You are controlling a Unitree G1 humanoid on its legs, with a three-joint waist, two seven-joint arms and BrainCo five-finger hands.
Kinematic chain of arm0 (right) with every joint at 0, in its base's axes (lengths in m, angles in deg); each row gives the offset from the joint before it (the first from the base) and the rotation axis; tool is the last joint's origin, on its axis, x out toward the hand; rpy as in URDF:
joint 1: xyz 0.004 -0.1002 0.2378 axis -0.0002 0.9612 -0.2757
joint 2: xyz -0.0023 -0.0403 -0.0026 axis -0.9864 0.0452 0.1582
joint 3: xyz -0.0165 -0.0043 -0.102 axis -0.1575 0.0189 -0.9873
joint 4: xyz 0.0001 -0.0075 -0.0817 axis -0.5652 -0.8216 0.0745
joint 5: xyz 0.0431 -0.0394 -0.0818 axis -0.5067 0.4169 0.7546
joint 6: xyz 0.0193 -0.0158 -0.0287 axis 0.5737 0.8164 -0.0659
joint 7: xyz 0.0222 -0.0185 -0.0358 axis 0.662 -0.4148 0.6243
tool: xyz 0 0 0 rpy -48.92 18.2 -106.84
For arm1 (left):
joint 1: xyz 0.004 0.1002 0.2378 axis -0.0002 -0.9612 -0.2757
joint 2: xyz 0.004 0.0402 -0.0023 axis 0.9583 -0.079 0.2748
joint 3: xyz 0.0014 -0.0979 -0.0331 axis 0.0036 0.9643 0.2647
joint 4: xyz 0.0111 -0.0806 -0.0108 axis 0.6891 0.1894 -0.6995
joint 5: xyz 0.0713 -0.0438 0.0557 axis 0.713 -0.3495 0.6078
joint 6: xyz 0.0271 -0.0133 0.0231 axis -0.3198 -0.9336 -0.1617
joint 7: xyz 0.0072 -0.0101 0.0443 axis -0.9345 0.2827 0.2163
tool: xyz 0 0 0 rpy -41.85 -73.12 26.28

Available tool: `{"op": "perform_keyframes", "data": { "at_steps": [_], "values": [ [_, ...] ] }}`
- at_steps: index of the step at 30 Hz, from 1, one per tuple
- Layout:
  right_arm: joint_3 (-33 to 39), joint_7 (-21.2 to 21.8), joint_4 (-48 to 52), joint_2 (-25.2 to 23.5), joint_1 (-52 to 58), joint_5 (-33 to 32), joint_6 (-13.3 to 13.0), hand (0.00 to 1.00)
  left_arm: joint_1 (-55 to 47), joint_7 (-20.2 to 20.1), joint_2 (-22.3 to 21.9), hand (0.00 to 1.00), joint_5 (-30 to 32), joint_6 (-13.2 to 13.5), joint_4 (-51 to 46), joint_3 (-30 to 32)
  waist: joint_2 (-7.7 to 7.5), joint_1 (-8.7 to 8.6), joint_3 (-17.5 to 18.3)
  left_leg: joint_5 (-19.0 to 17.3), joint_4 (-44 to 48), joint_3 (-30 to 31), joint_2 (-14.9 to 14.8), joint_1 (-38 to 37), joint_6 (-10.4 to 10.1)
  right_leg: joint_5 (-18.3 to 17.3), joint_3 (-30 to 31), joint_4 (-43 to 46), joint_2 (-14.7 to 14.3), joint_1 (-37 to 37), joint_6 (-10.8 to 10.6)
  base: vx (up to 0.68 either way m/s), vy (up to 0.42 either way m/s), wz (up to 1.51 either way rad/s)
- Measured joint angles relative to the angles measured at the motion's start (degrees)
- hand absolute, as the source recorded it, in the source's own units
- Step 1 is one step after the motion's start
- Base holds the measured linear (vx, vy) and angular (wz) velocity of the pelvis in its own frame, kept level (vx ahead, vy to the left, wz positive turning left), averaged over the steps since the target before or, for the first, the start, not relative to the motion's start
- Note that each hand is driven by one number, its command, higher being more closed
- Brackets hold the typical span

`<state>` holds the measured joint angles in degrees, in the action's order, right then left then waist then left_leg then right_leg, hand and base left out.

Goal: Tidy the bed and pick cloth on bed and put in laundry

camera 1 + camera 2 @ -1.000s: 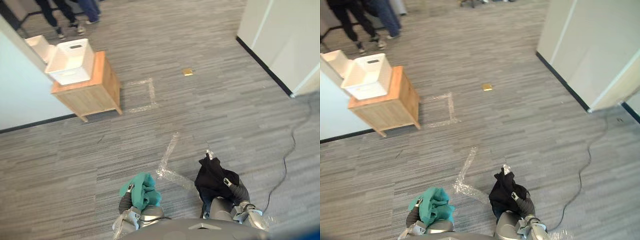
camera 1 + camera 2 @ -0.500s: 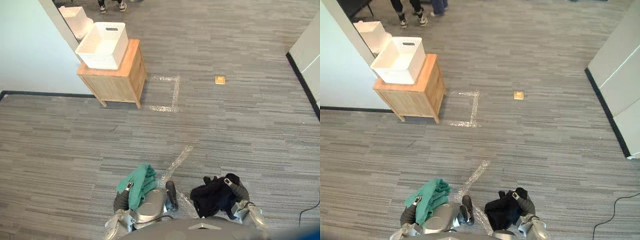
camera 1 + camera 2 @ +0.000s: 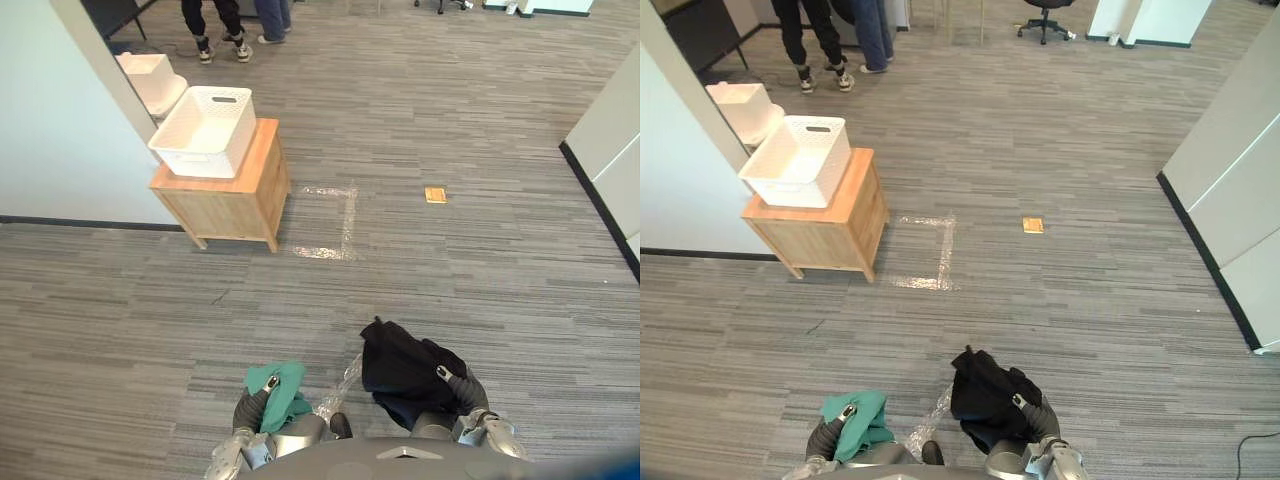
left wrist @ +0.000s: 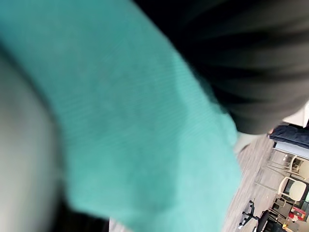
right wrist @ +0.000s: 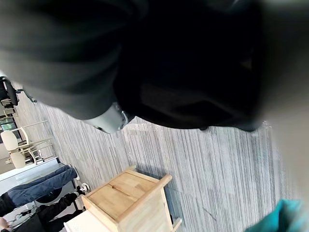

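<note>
Left hand [image 3: 268, 384]: one dark-tipped digit shows, pressed over the teal cloth [image 3: 287, 397]. The rest of the fingers are buried in the fabric. Reads as closed on the bundle. The left wrist view shows teal knit close against the dark cover.

Right hand [image 3: 443, 373]: same picture. One digit is clamped on top of the black cloth [image 3: 398, 362], the others are under it. Reads as gripping. The black cloth is the bulkier load and spreads forward past the hand in a loose heap.

Both cloths are held low and close in, over the grey carpet floor [image 3: 480, 270]. They are well apart from the white laundry basket [image 3: 205, 128], which sits on the wooden cabinet [image 3: 238, 200] ahead and to the left.

Risks, as judged from here:
- Black cloth: much of it lies outside the grip. A loose fold could slide off during the approach and land on the floor.
- Teal cloth: a small wad with few fingers showing over it. A jolt could shake it free.
- The basket looks light and sits toward one side of the cabinet top. A hand coming in low could shove it instead of clearing its rim.
- A white box [image 3: 150, 78] stands just behind the basket, beside the wall, so a drop could land there instead.
- People's legs [image 3: 225, 25] are beyond the cabinet, so there is traffic near the target.
</note>
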<state>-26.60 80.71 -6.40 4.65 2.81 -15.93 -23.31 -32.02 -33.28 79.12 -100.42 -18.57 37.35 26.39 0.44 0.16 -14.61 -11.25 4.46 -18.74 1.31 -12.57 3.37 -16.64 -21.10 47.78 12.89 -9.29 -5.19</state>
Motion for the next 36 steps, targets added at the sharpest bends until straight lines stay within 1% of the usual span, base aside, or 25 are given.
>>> {"op": "perform_keyframes", "data": {
  "at_steps": [1,2,3,5,6,7,8,9,12,15,17,18,20,23,24,25,26,27,28,30,32,33,34,35,36],
  "values": [
    [0.1,0.4,0.4,-0.1,0.0,0.0,-0.5,1.0,0.4,0.0,0.3,1.0,-0.6,-0.1,0.0,0.0,-0.26,-0.37,-0.1,-0.2,0.0,0.8,-0.6,-0.6,-0.3,0.1,0.2,-3.8,-1.3,-0.9,0.0,0.31,-0.146,0.7],
    [0.0,4.2,0.2,-0.5,1.3,-3.3,-5.1,1.0,1.2,0.0,0.5,1.0,-0.9,-0.1,0.0,-0.1,-0.95,-0.8,-0.2,-0.8,-0.2,2.3,-1.4,-1.1,-1.1,1.6,0.6,-12.0,-3.1,-2.6,0.0,0.33,-0.169,0.78],
    [0.7,6.6,2.4,-1.5,3.1,-5.9,-5.1,1.0,1.7,-0.2,0.5,1.0,-0.9,-0.1,0.0,0.3,-1.84,-0.73,-0.6,-1.8,-0.1,3.8,-1.8,-2.2,-2.0,5.2,1.4,-20.8,-3.9,-3.7,0.6,0.35,-0.18,0.73],
    [1.6,10.6,0.6,-1.7,3.7,-9.5,-2.5,1.0,1.0,-0.3,-0.2,1.0,-0.6,0.2,0.4,1.3,-2.49,-0.66,-0.7,-4.2,0.6,4.9,-2.5,-4.1,-3.6,10.7,3.1,-30.9,-4.4,-4.6,0.6,0.53,-0.281,0.41],
    [2.5,12.2,0.1,-2.2,3.8,-10.7,-2.7,1.0,0.6,-0.5,-0.5,1.0,-0.6,1.2,0.8,1.8,-2.5,-0.74,-0.6,-6.4,1.6,5.6,-3.0,-5.6,-5.2,13.7,4.2,-34.5,-4.4,-4.5,0.6,0.61,-0.314,0.29],
    [3.0,12.6,0.1,-2.5,4.4,-11.3,-3.1,1.0,-0.2,-0.5,-1.1,1.0,-0.6,1.9,1.3,2.3,-1.84,-0.9,-0.6,-8.6,2.8,6.3,-4.2,-7.0,-6.7,19.1,4.5,-32.4,-4.6,-4.5,3.2,0.57,-0.285,0.28],
    [3.2,12.6,0.5,-2.7,4.2,-11.3,-3.5,1.0,-0.4,-0.4,-1.2,1.0,-0.5,2.2,1.4,2.3,-1.38,-1.01,-0.5,-9.3,3.0,6.7,-5.4,-7.6,-7.6,18.9,3.9,-30.2,-5.2,-4.9,5.8,0.59,-0.295,0.28],
    [3.2,12.7,1.7,-2.8,4.1,-11.3,-3.9,1.0,-0.4,-0.5,-2.3,1.0,-0.4,2.5,1.3,2.0,0.61,-1.11,0.1,-9.2,3.3,6.8,-7.0,-7.5,-8.4,14.5,2.8,-25.9,-6.0,-6.6,7.4,0.58,-0.294,0.22],
    [2.0,11.8,4.5,-2.6,3.3,-10.9,-3.2,1.0,0.5,-0.7,-3.7,1.0,-0.4,3.4,1.1,1.7,1.0,-0.77,-0.2,-6.1,10.2,7.2,-9.0,-5.8,-9.1,7.9,2.0,-20.5,-6.2,-6.8,8.6,0.46,-0.283,0.09],
    [-1.5,8.2,9.3,-1.5,3.9,-7.0,-0.7,1.0,-0.9,-1.0,-4.0,1.0,-0.5,3.6,-2.0,1.8,1.37,-0.78,-0.5,2.6,43.9,10.0,-14.8,9.6,-9.4,4.5,1.6,-24.1,-9.2,-0.5,8.9,0.48,-0.279,-0.04],
    [-2.4,7.0,10.6,-0.8,3.7,-4.3,0.9,1.0,-2.4,-1.1,-4.1,1.0,-0.4,3.9,-4.6,1.6,2.03,-0.32,-1.0,0.8,58.8,10.0,-17.5,17.7,-8.8,3.4,1.8,-27.6,-11.0,4.7,10.1,0.41,-0.129,-0.18],
    [-2.5,6.6,10.5,-0.8,3.6,-3.4,1.4,1.0,-2.5,-1.1,-3.9,1.0,-0.5,3.9,-5.3,1.6,1.91,-0.08,-1.3,0.3,60.4,10.0,-17.3,19.5,-8.5,3.1,1.9,-28.6,-11.1,6.5,10.2,0.41,-0.085,-0.13],
    [-3.0,5.5,10.6,-0.4,4.1,-1.0,2.6,1.0,-3.2,-1.3,-3.6,1.0,-0.8,3.8,-7.1,1.4,1.76,0.66,-1.5,-1.4,56.1,8.3,-14.7,23.0,-8.3,2.4,2.0,-31.8,-10.9,11.7,9.9,0.4,-0.059,-0.13],
    [-2.7,5.4,10.7,-0.2,4.1,0.3,3.5,1.0,-4.0,-1.6,-4.0,1.0,-1.2,3.5,-8.2,1.1,1.84,0.79,-1.6,-2.8,32.2,4.1,-9.5,23.2,-8.2,2.3,2.1,-34.2,-10.4,16.7,9.4,0.45,0.043,-0.08],
    [-2.5,5.4,10.8,-0.5,3.6,1.1,3.5,1.0,-3.9,-1.6,-4.0,1.0,-1.3,3.2,-8.9,1.1,1.19,0.8,-2.1,-1.1,22.3,2.6,-6.5,22.9,-7.4,1.9,2.0,-35.4,-9.6,18.3,8.7,0.51,0.115,0.03],
    [-2.4,5.2,12.0,-0.6,4.0,2.2,3.6,1.0,-3.9,-1.5,-3.8,1.0,-1.3,2.7,-9.7,1.0,1.07,0.86,-2.5,3.6,12.5,0.6,-4.2,22.4,-7.3,1.5,1.4,-36.8,-9.2,20.1,8.0,0.42,0.098,0.09],
    [-2.4,5.1,12.7,-0.6,4.5,2.4,3.5,1.0,-4.0,-1.5,-3.8,1.0,-1.6,2.2,-9.9,0.8,1.16,0.87,-2.4,6.2,8.3,-0.6,-3.6,22.3,-7.0,1.2,1.2,-37.7,-9.2,21.2,7.2,0.29,0.099,0.08],
    [-2.8,4.8,12.9,-0.6,5.2,2.5,3.5,1.0,-4.1,-1.4,-3.8,1.0,-2.1,1.8,-9.8,0.6,1.04,1.43,-2.5,12.5,5.1,-3.3,-3.4,20.9,-5.0,0.5,1.2,-39.7,-9.0,23.9,6.0,0.33,0.142,0.03],
    [-3.1,4.6,12.9,-0.6,5.6,2.5,3.4,1.0,-4.1,-1.5,-3.7,1.0,-2.5,1.6,-9.8,0.7,0.77,1.84,-2.4,13.2,4.5,-5.0,-2.9,20.0,-2.4,0.2,1.2,-40.4,-8.5,25.0,5.5,0.49,0.216,-0.04],
    [-4.5,3.6,13.7,-0.3,5.4,2.4,3.2,1.0,-3.2,-1.5,-3.4,1.0,-3.3,1.0,-9.9,0.7,0.04,2.67,-2.5,7.7,8.7,-6.6,-1.5,20.5,0.5,0.3,1.4,-41.1,-6.2,26.3,4.9,0.44,0.219,-0.11],
    [-5.5,3.1,14.3,-0.3,5.5,2.4,3.2,1.0,-3.1,-1.6,-2.8,1.0,-3.1,1.2,-9.9,0.6,0.08,2.5,-2.4,5.3,12.6,-6.8,-0.9,21.3,3.3,0.8,1.2,-40.0,-5.0,27.1,4.1,0.41,0.224,0.22],
    [-5.6,3.0,14.7,-0.5,5.9,2.4,3.2,1.0,-3.1,-1.5,-2.8,1.0,-2.9,1.3,-10.0,0.6,-0.35,2.33,-2.5,3.9,12.7,-7.7,0.2,19.2,4.0,0.6,1.3,-34.1,-3.0,26.5,1.2,0.43,0.255,0.46],
    [-6.1,2.9,14.8,-0.5,6.1,2.4,3.3,1.0,-3.1,-1.4,-2.6,1.0,-2.8,1.3,-10.1,0.5,-0.65,2.42,-2.5,3.2,12.6,-7.5,1.0,18.1,4.6,0.3,1.5,-29.1,-1.7,25.3,-0.2,0.42,0.257,0.57],
    [-7.0,2.7,15.2,-0.5,6.1,2.4,3.3,1.0,-3.1,-1.1,-1.8,1.0,-2.8,1.3,-10.2,0.3,-1.51,2.37,-2.2,1.8,12.4,-6.8,2.4,16.0,5.7,1.0,1.8,-15.8,1.3,21.4,-1.8,0.41,0.208,0.58],
    [-8.3,2.3,16.1,-0.3,6.0,2.4,3.4,1.0,-3.1,-1.0,-0.9,1.0,-2.7,1.2,-10.3,-0.3,-2.4,2.34,-2.1,-0.2,10.8,-4.4,4.3,13.1,7.0,5.2,2.9,-1.0,4.7,16.0,-0.7,0.4,0.176,0.7]
  ]
}}
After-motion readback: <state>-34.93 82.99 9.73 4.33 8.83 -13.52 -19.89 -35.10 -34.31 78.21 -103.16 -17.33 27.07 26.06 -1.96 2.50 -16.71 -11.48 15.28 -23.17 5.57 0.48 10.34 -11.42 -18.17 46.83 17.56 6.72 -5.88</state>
